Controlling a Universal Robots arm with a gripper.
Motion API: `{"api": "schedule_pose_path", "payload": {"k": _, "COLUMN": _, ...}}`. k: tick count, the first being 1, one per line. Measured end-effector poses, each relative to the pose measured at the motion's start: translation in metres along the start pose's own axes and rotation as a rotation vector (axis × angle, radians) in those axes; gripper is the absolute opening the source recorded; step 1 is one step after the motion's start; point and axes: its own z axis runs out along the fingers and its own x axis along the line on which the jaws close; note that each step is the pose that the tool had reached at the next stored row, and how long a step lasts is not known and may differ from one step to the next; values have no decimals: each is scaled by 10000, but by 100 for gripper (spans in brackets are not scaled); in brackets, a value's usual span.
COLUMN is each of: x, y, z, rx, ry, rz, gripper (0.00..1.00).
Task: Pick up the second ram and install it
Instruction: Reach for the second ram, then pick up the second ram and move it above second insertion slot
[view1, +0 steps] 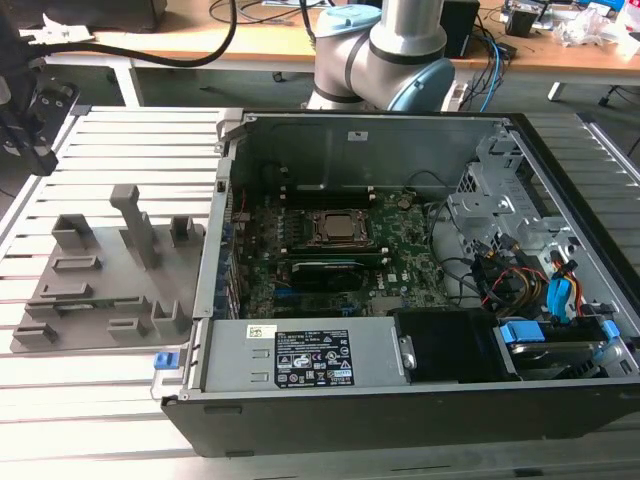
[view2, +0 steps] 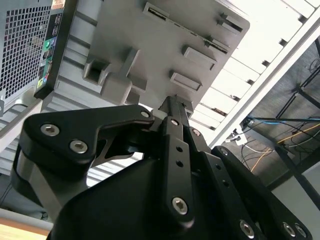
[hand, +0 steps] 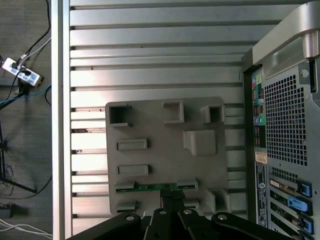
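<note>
The second ram (hand: 150, 187) — thin, green — sits in the holder (hand: 165, 160).

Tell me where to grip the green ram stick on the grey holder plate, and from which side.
Probably the bare middle of the second ram, across its thin width. It seems to stand on edge with its ends tucked into grey holder blocks, so only the middle is free. Come from above the holder plate, where the gripper hangs.

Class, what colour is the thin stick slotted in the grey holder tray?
Green; the second ram shows best in the first wrist view.
</note>
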Motion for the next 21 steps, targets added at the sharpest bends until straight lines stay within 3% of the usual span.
{"api": "schedule_pose_path", "payload": {"k": 5, "x": 0, "y": -1, "z": 0, "rx": 0, "ry": 1, "rz": -38, "gripper": 11}}
{"api": "schedule_pose_path", "payload": {"k": 13, "x": 0, "y": -1, "z": 0, "rx": 26, "ry": 144, "rz": -3445, "gripper": 11}}
{"api": "schedule_pose_path", "payload": {"k": 15, "x": 0, "y": -1, "z": 0, "rx": 28, "ry": 157, "rz": -3745, "gripper": 11}}
{"api": "schedule_pose_path", "payload": {"k": 18, "x": 0, "y": -1, "z": 0, "rx": 36, "ry": 201, "rz": -4797, "gripper": 11}}
{"api": "schedule_pose_path", "payload": {"k": 21, "x": 0, "y": -1, "z": 0, "rx": 42, "ry": 232, "rz": -5552, "gripper": 11}}
